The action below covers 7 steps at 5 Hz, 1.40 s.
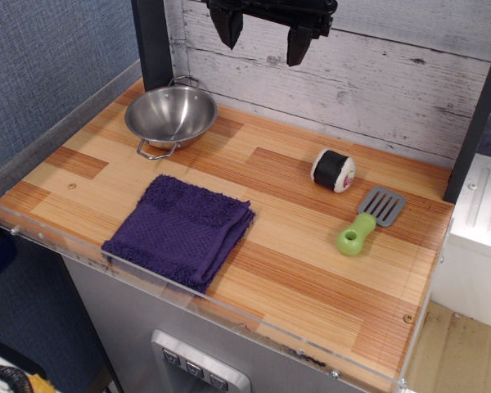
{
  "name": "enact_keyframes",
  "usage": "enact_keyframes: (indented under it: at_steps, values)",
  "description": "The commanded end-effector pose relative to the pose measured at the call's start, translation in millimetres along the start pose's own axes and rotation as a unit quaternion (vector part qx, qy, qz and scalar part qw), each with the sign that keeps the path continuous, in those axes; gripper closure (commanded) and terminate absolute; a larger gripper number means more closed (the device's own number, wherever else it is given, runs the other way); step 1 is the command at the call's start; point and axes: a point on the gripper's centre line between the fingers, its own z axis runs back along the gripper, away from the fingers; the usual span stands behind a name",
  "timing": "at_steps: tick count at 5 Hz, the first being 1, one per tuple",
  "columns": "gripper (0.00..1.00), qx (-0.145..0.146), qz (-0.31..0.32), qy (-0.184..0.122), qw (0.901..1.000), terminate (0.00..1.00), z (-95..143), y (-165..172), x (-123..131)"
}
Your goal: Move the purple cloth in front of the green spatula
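The end effector (264,37) is seen at the top of the view, raised well above the desk (311,270) in front of the whitewashed plank wall (376,74). Its two dark fingers (227,26) are spread wide apart, and nothing is held between them.

The cloth (180,229) is laid flat near the front left of the desk, folded into a rough square, with one corner reaching close to the clear front edge. The spatula (368,221) is placed well apart from it on the right side, its green handle pointed toward the front and its grey slotted blade toward the wall. A sushi roll (333,170) is set just behind the spatula, not touching it. A steel bowl (170,117) is found at the back left, behind the cloth and below the end effector.
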Motion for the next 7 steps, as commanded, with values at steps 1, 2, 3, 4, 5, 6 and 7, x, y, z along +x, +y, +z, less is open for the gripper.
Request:
enact_keyframes:
  at_steps: [1, 2, 3, 4, 5, 6, 7]
  values:
    - [0.0, 0.0, 0.0, 0.0, 1.0, 0.0, 0, 0, 0]
    - [0.0, -0.004, -0.015, 0.021, 0.9997, 0.0, -5, 12, -28]
    - [0.0, -0.007, -0.015, 0.039, 0.9991, 0.0, -8, 22, -48]
    - [0.0, -0.001, -0.018, 0.051, 0.9985, 0.0, -9, 33, -69]
    - [0.0, -0.017, -0.012, 0.072, 0.9972, 0.0, -18, 38, -92]
    - [0.0, -0.026, -0.012, 0.093, 0.9952, 0.0, -25, 44, -111]
    - [0.0, -0.022, -0.018, 0.104, 0.9941, 0.0, -31, 48, -126]
